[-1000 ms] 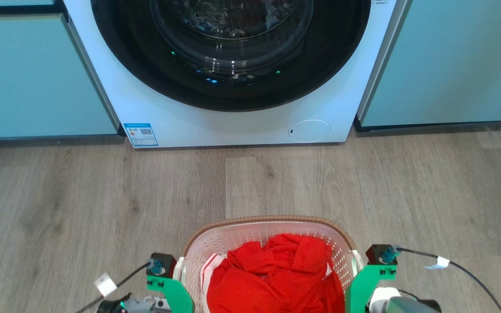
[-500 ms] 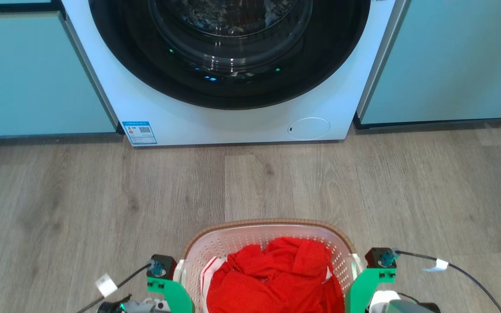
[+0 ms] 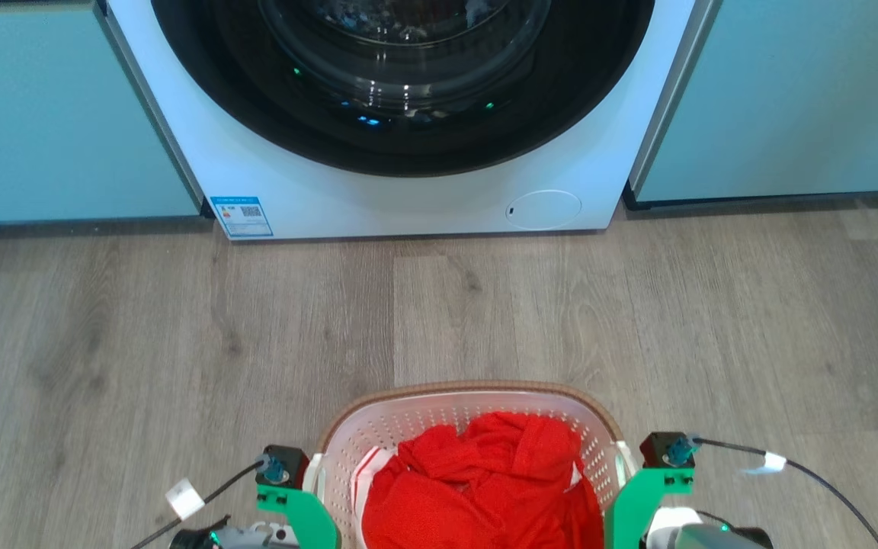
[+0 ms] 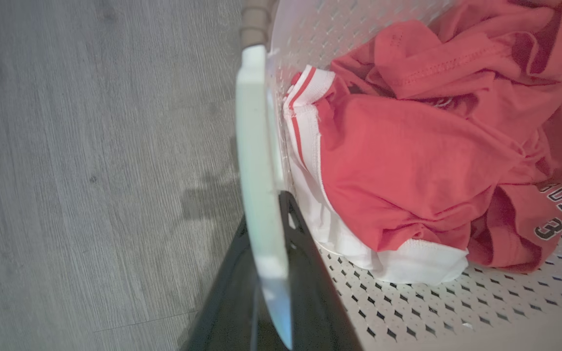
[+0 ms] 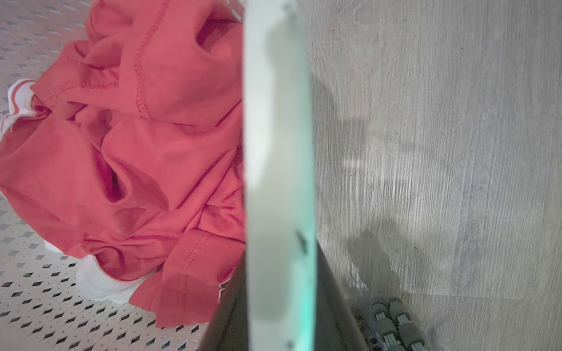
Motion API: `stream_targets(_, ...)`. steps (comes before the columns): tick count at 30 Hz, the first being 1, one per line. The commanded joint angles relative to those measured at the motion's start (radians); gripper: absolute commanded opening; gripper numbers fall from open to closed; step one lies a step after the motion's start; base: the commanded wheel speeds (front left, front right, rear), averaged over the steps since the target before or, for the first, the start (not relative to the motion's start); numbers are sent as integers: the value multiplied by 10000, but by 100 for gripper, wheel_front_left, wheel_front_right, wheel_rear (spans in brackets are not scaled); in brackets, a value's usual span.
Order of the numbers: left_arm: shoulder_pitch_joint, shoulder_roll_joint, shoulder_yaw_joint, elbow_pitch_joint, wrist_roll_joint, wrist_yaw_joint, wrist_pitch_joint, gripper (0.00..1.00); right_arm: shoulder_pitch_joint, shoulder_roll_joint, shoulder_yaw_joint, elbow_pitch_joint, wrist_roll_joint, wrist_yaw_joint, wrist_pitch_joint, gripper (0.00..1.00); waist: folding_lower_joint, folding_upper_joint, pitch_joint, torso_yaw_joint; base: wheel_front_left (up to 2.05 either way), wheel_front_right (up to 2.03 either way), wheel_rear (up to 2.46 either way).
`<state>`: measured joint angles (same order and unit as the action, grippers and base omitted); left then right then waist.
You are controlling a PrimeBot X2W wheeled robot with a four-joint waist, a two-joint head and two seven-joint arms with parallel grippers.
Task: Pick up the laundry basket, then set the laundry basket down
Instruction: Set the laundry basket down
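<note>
Since the earlier frame your head camera has shifted, pushing the white front-loading washing machine (image 3: 408, 206) up-frame while the white perforated plastic laundry basket (image 3: 469, 388) stays bottom centre; your left wrist view shows the left gripper (image 4: 264, 217) clenched on its handle (image 4: 255, 122), the right wrist view the right gripper (image 5: 278, 261) likewise, so lifting seems begun and set-down remains.

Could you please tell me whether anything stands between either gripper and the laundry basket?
Nothing visible does. The left gripper and the right gripper are each shut on a white side handle of the laundry basket, one dark finger on either side of it.
</note>
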<state>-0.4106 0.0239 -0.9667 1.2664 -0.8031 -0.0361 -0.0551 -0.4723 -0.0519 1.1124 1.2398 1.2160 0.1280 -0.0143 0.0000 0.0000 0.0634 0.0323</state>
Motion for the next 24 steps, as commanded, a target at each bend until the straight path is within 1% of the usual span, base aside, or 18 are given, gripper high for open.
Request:
stream_targets(1, -529, 263, 90, -24, -20, 10, -152, 0, -441, 17, 144, -99, 57, 27, -195, 0, 0, 0, 86, 9, 0, 0, 0)
stream_targets(7, -789, 263, 30, -13, -89, 43, -209, 0, -728, 17, 300, -60, 179, 27, -305, 0, 0, 0, 504, 24, 0, 0, 0)
stream_targets(11, -1185, 263, 11, 2, -105, 64, -259, 0, -1113, 17, 386, -15, 213, 27, -409, 0, 0, 0, 996, 31, 0, 0, 0)
stream_targets(19, -2377, 263, 3, -8, -95, 119, -453, 0, -2364, 17, 475, 201, 154, 27, -670, 0, 0, 0, 2575, 131, 0, 0, 0)
stream_targets(20, -2377, 263, 3, -8, -95, 119, -453, 0, -2364, 17, 475, 201, 154, 27, -670, 0, 0, 0, 2575, 131, 0, 0, 0)
stream_targets(24, -3054, 263, -18, -57, -78, 159, -557, 0, -3063, 17, 447, 344, 105, 27, -805, 0, 0, 0, 3498, 218, 0, 0, 0)
